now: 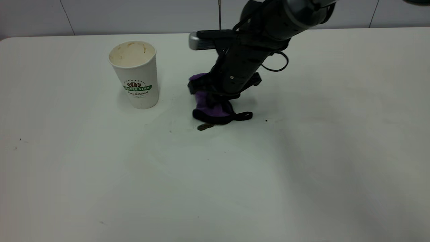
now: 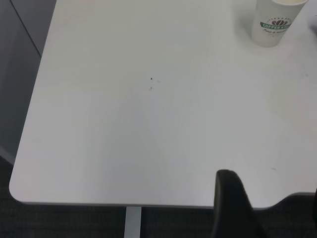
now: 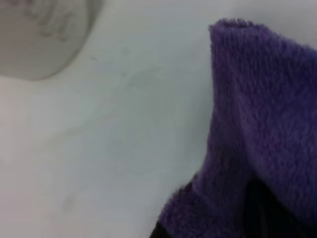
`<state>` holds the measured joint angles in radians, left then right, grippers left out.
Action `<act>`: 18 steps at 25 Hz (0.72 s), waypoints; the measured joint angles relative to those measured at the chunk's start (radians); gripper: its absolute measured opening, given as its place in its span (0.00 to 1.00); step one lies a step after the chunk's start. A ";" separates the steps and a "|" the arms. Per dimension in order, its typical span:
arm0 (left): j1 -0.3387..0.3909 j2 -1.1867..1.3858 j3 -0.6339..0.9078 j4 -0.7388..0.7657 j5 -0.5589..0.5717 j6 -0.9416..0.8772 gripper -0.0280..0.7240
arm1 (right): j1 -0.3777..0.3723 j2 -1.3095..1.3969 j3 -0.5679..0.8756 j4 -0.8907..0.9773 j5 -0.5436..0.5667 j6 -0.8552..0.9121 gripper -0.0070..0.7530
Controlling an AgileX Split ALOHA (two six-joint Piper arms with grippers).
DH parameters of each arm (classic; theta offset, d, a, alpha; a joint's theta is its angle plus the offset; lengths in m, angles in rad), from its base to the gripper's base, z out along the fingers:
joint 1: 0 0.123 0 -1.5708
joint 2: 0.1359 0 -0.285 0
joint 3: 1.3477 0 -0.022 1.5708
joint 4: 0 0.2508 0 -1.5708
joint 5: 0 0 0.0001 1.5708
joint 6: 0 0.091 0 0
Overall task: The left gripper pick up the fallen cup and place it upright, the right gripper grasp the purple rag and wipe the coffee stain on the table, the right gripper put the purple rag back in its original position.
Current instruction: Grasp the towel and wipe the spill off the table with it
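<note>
Fingers on my right gripper are closed on the purple rag, pressing it down onto the surface. My left gripper sits back near the surface's edge, far from the cup, and its fingers are partly open.

The surface is big, white and smooth, with a few tiny dark specks. Behind it is a pale wall with thin dark lines.

The rag is fluffy and purple with a black edge, and a short black loop sticks out to one side. A small brown coffee stain shows just beside the rag's near edge. The cup stands upright, a little way from the rag. It is white with a green "COFFEE STAR" logo and brown smears inside.
</note>
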<state>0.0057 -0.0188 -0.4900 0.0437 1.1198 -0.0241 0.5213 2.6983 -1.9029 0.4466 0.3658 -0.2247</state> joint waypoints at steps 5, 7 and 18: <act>0.000 0.000 0.000 0.000 0.000 0.000 0.61 | -0.054 -0.010 -0.009 -0.012 0.171 0.002 0.09; 0.000 0.000 0.000 0.000 0.000 0.000 0.61 | -0.046 -0.013 -0.010 -0.028 0.225 0.002 0.09; 0.000 0.000 0.000 0.000 0.000 0.000 0.61 | 0.139 -0.013 -0.007 -0.052 0.120 -0.010 0.09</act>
<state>0.0057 -0.0188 -0.4900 0.0437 1.1198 -0.0241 0.6599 2.6853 -1.9098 0.3950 0.4859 -0.2346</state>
